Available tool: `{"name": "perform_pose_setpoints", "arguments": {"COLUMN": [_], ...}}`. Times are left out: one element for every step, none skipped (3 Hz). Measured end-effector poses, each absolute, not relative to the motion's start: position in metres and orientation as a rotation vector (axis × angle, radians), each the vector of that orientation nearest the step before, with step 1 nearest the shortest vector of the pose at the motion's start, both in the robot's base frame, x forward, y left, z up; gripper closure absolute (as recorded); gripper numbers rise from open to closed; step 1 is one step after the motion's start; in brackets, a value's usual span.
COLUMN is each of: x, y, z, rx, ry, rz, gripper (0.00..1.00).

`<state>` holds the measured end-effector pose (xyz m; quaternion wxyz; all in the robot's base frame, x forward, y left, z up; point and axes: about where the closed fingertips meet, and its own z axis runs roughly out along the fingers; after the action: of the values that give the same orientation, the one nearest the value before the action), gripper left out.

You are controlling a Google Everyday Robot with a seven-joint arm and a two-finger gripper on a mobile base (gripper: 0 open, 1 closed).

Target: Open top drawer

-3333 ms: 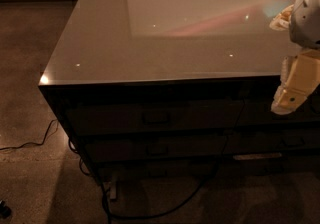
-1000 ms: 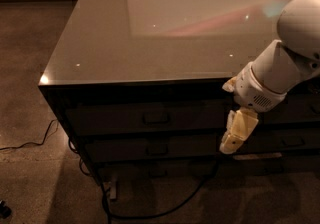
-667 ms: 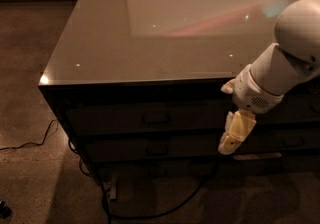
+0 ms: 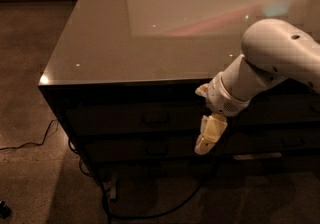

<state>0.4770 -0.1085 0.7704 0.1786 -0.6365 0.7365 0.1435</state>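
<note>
A dark cabinet stands with a glossy counter top point(image 4: 150, 43). The top drawer point(image 4: 125, 116) is the upper dark front under the counter edge; it sits flush and closed, with a small loop handle point(image 4: 155, 116) at its middle. My gripper point(image 4: 207, 138) hangs pointing down from the white arm point(image 4: 270, 63), in front of the drawer fronts. It is to the right of the handle and a little lower, level with the second row, apart from the handle.
A second dark drawer front point(image 4: 150, 148) with its own handle lies below the top one. A black cable point(image 4: 30, 144) runs over the brown floor at left, and another cable point(image 4: 165, 208) loops under the cabinet. A pale strip point(image 4: 256, 156) shows low right.
The arm has come in from the right and lowered the gripper from counter-edge height to in front of the drawers. In the last second it has shifted slightly left.
</note>
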Motion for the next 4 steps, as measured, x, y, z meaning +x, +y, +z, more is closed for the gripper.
{"name": "perform_pose_setpoints", "arguments": {"x": [0.477, 0.486, 0.502, 0.516], "y": [-0.108, -0.107, -0.101, -0.093], "z": [0.77, 0.755, 0.731, 0.711], "rx": [-1.8, -1.797, -1.82, -1.84], "ry": [2.083, 2.094, 2.12, 2.138], "rz": [0.406, 0.419, 0.388, 0.355], "gripper": [0.0, 0.0, 0.0, 0.0]}}
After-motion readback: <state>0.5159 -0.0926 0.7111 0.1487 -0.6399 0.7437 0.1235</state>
